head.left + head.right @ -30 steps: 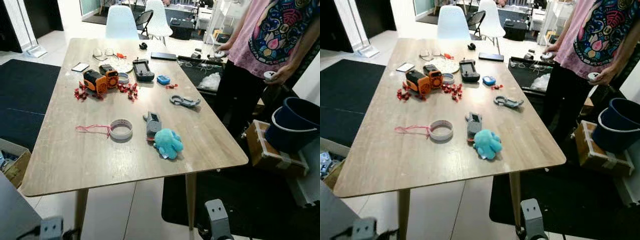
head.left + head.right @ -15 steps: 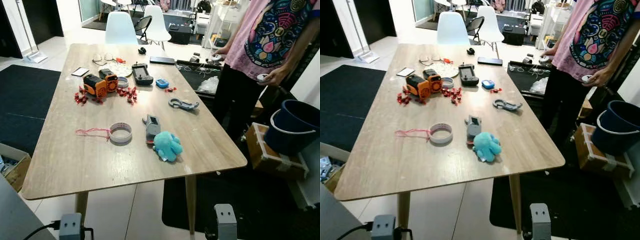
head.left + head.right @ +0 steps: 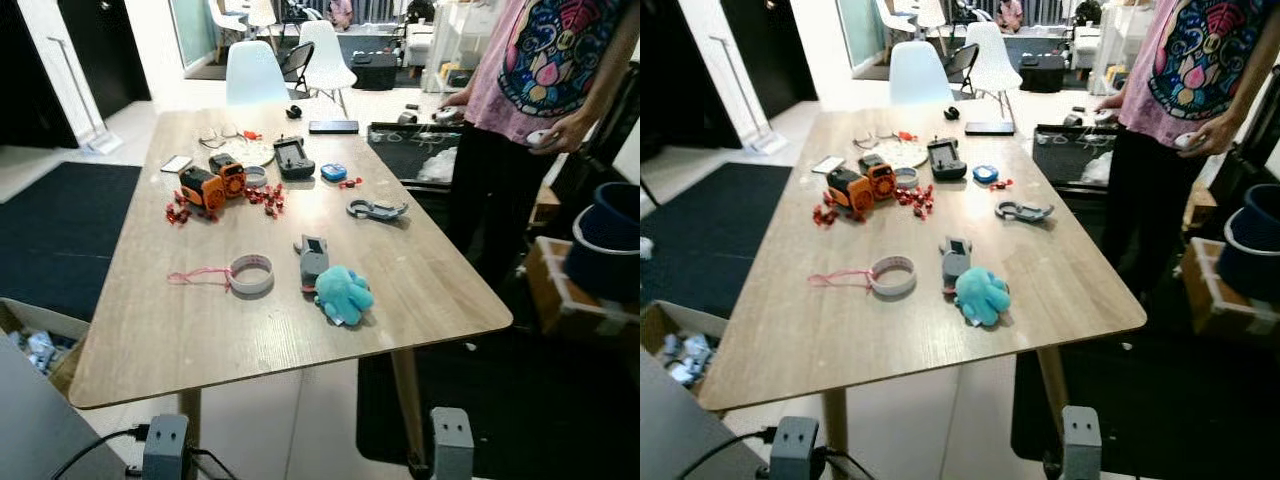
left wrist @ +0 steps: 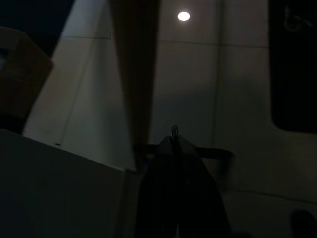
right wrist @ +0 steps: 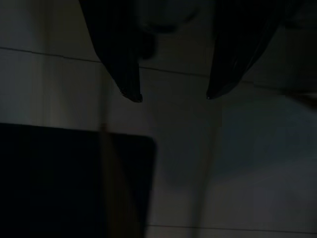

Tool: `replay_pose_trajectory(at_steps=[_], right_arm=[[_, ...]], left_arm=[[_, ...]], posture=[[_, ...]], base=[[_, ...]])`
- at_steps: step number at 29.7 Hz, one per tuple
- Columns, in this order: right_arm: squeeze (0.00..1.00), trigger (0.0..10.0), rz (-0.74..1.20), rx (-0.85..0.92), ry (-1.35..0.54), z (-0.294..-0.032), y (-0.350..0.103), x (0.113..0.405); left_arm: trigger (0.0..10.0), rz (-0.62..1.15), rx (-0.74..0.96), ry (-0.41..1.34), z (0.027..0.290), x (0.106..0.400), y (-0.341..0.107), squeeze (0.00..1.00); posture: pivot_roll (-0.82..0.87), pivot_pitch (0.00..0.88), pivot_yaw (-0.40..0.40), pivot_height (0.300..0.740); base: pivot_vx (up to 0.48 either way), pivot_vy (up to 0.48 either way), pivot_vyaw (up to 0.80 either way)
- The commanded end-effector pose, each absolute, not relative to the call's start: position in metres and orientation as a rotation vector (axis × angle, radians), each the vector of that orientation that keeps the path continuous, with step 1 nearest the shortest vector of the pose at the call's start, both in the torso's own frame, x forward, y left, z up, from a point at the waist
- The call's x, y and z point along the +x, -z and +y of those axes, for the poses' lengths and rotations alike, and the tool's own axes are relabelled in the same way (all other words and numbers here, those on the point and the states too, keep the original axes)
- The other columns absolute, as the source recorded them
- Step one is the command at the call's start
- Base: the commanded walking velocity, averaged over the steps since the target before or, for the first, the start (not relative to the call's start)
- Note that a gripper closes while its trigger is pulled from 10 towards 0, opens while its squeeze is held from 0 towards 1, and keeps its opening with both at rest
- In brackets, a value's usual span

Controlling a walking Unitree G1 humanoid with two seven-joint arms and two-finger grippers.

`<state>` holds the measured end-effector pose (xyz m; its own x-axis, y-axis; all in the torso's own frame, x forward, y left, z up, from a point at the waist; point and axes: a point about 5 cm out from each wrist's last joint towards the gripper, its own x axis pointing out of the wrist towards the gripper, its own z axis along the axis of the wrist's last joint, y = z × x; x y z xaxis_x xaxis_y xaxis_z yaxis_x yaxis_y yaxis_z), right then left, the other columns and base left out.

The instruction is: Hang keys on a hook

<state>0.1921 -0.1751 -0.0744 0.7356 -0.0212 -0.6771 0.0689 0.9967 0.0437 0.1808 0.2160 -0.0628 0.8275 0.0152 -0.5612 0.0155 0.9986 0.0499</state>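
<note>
A grey car key (image 3: 313,258) with a teal plush octopus (image 3: 343,294) attached lies near the front middle of the wooden table (image 3: 150,330). A grey carabiner clip (image 3: 375,210) lies further back to the right. Both arms hang low in front of the table edge, their grey wrist blocks (image 3: 165,446) (image 3: 452,442) at the bottom of the head views. In the dark left wrist view my left gripper (image 4: 174,131) points at the floor with its fingertips pressed together. My right gripper (image 5: 173,96) hangs over the floor with its fingers (image 5: 130,79) apart and nothing between them.
An orange toy (image 3: 212,181), red pieces (image 3: 266,197), a tape roll with a pink string (image 3: 250,274), a controller (image 3: 294,157) and a phone (image 3: 177,163) lie on the table. A person (image 3: 530,90) stands at its right side, near a blue bucket (image 3: 610,240). A box (image 3: 35,345) sits left on the floor.
The camera has shifted, so the table sits a little more to the right and further rooms show. The wrist blocks have risen slightly. Nothing on the table has moved.
</note>
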Motion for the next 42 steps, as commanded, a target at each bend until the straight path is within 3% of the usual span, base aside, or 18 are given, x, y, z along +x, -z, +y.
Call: replay_pose_trajectory(at_steps=[1,10,18,21,22,25,42], right_arm=[[0.0,10.0,0.746,0.09,0.067,-0.174,0.076,0.188],[0.0,10.0,0.772,0.093,0.055,-0.172,0.079,0.184],[0.0,10.0,0.792,0.062,0.024,-0.174,0.08,0.183],[0.0,10.0,0.819,0.066,0.001,-0.174,0.082,0.179],[0.0,10.0,0.845,0.058,-0.035,-0.172,0.085,0.175],[0.0,10.0,0.85,0.05,-0.047,-0.171,0.086,0.173],[0.0,10.0,0.854,0.038,-0.072,-0.173,0.085,0.175]], left_arm=[[10.0,0.629,0.063,-0.032,0.23,0.177,0.063,0.0],[10.0,0.687,0.095,-0.039,0.237,0.177,0.065,0.0],[10.0,0.715,0.044,0.009,0.225,0.169,0.072,0.0],[10.0,0.715,0.063,0.065,0.217,0.166,0.074,0.0],[10.0,0.726,0.112,0.162,0.207,0.161,0.077,0.0],[10.0,0.73,0.127,0.185,0.205,0.16,0.078,0.0],[10.0,0.717,0.027,0.057,0.206,0.157,0.079,0.0]], posture=[[0.08,0.0,0.082,0.74],[0.09,0.0,0.069,0.74],[0.08,0.014,0.049,0.74],[0.08,0.024,0.03,0.74],[0.08,0.029,0.023,0.74],[0.07,0.031,0.017,0.74],[0.07,0.04,-0.015,0.74]], base=[[0.0,0.0,0.0],[0.0,0.0,0.0],[0.0,0.0,0.0],[0.0,0.0,0.0],[0.0,0.0,0.0],[0.0,0.0,0.0],[0.0,0.0,0.0]])
